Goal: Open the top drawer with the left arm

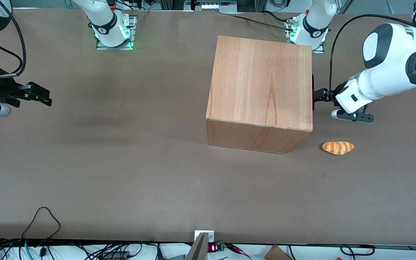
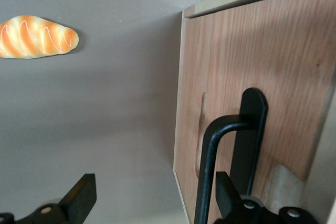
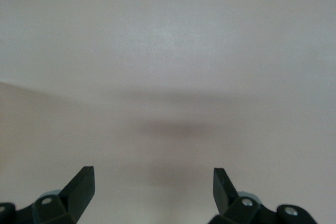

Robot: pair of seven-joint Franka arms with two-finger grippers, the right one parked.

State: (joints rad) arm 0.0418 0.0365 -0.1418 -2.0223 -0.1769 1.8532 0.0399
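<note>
Hiding behind cabinet [image 1: 262, 90] top in front view: top drawer [image 2: 262, 77] front and handle [image 2: 226, 171]. Getting cut off by wrist-view edge: handle's far end, gripper [image 2: 152, 203] finger bases, bread roll [image 2: 37, 36] tip.

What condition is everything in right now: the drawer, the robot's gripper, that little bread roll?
Top drawer: closed, front panel flush with the cabinet.
Handle: not clamped; it runs between the gripper's fingers.
Gripper: open, at the drawer front, one finger on each side of the handle.
Bread roll: lying flat on the table, untouched, nearer the front camera than the gripper.
</note>
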